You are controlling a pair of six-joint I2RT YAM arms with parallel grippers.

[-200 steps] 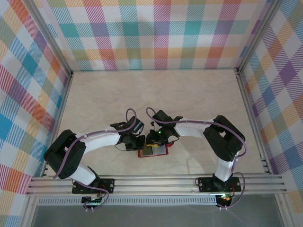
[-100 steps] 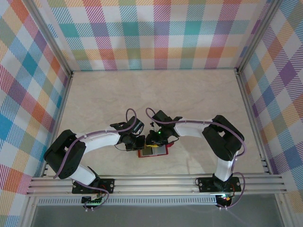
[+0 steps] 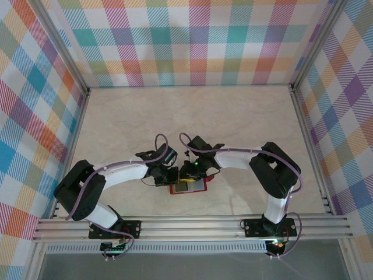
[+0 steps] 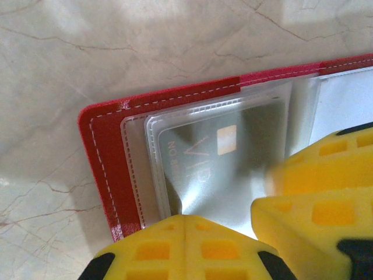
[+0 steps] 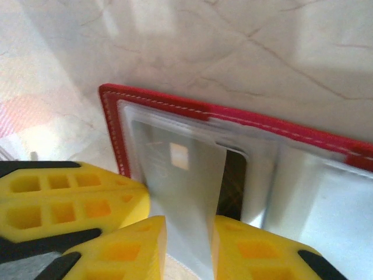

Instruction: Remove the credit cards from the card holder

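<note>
The red card holder [image 3: 196, 189] lies open on the table between both arms, its clear pockets facing up [image 4: 105, 151]. My left gripper [image 4: 185, 219] is shut, its yellow tips pressing on the near edge of the pocket page, at the holder's left side [image 3: 172, 177]. A grey credit card [image 4: 221, 157] with a gold chip lies under the clear plastic. In the right wrist view that credit card [image 5: 180, 186] runs out of the pocket and between the fingers of my right gripper [image 5: 189, 245], which is part open around it. A dark credit card [image 5: 233, 181] stays in the pocket beneath.
The two grippers work almost touching: the right fingers [image 4: 315, 192] sit just beside the left tips. The marble tabletop [image 3: 192, 116] stretches away behind the holder. Checked walls enclose three sides, and an aluminium rail [image 3: 192, 224] runs along the near edge.
</note>
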